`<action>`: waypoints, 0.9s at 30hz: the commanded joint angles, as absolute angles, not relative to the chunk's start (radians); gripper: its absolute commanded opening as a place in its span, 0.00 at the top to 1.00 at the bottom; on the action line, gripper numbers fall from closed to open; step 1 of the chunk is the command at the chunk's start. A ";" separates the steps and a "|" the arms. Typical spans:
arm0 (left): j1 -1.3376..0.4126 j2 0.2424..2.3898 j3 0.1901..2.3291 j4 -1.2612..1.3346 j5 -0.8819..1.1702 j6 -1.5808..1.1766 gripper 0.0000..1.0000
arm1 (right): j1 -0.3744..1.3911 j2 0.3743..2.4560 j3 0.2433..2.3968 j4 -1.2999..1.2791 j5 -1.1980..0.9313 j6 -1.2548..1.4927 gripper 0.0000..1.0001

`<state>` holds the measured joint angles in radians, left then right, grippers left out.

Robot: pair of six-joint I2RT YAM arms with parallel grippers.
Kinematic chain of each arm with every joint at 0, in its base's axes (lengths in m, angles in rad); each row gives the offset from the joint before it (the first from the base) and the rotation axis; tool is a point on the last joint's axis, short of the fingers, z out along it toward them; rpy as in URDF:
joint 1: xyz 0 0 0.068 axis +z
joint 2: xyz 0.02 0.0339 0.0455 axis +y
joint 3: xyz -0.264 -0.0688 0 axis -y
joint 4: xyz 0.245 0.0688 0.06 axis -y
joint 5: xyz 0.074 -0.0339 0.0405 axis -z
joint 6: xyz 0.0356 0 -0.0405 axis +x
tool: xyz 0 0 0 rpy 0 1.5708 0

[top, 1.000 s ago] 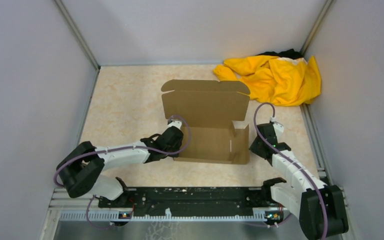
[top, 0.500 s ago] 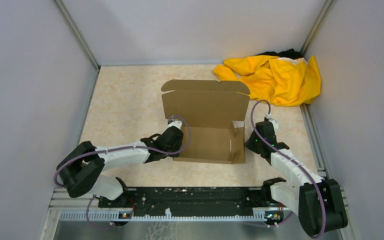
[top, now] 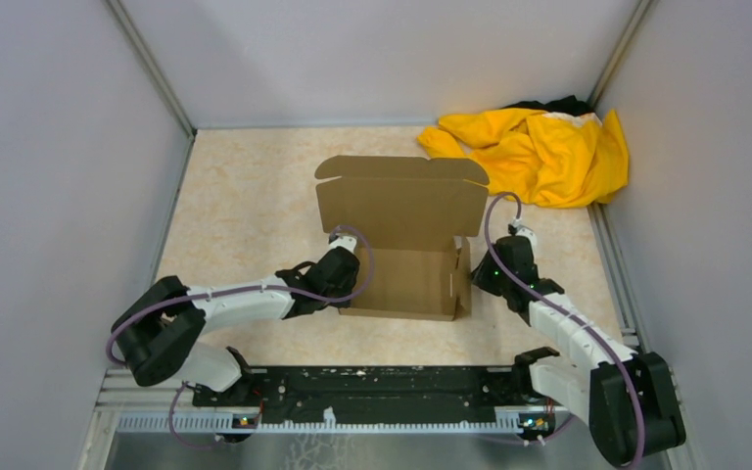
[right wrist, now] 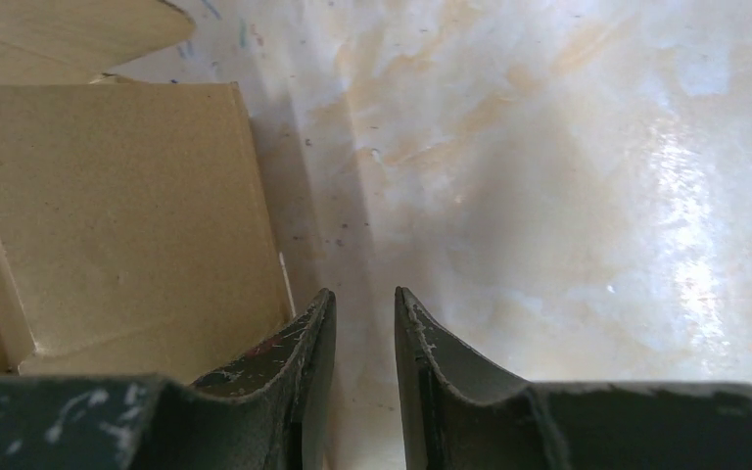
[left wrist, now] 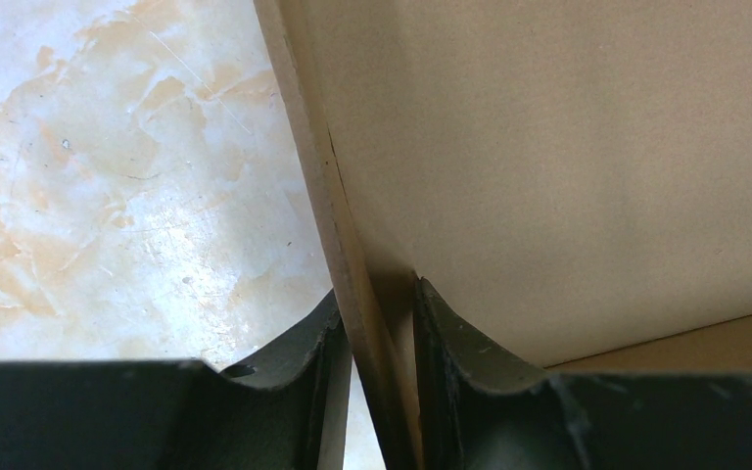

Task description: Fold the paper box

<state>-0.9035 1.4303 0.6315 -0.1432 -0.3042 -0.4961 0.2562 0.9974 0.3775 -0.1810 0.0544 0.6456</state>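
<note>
Over the last second the right pincer (top: 491, 271) had moved inward, and the right side flap of the paper box (top: 401, 211), earlier splayed outward, now stood nearly upright just off that pincer's left finger (right wrist: 305, 338). Its fingers were drawn almost together, a narrow gap between them with nothing in it. The left pincer (left wrist: 377, 299) had not shifted; it stayed pinched on the box's left wall, one finger on each face of the cardboard. The box sat on the table (top: 245, 196) between the two pincers, its long axis running from one to the other. Its tall lid panel stood upright on the side away from them, the hollow facing up.
</note>
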 commanded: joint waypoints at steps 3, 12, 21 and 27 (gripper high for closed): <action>-0.904 1.472 0.618 -0.193 -0.266 -0.491 0.65 | 0.298 0.983 0.430 -0.104 0.031 0.627 0.72; -0.904 1.481 0.615 -0.183 -0.259 -0.488 0.66 | 0.302 0.960 0.449 -0.081 0.007 0.633 0.69; -0.904 1.478 0.613 -0.182 -0.261 -0.485 0.66 | 0.302 0.961 0.449 -0.046 -0.035 0.652 0.67; -0.904 1.480 0.613 -0.181 -0.259 -0.485 0.66 | 0.313 0.964 0.444 -0.032 -0.058 0.656 0.67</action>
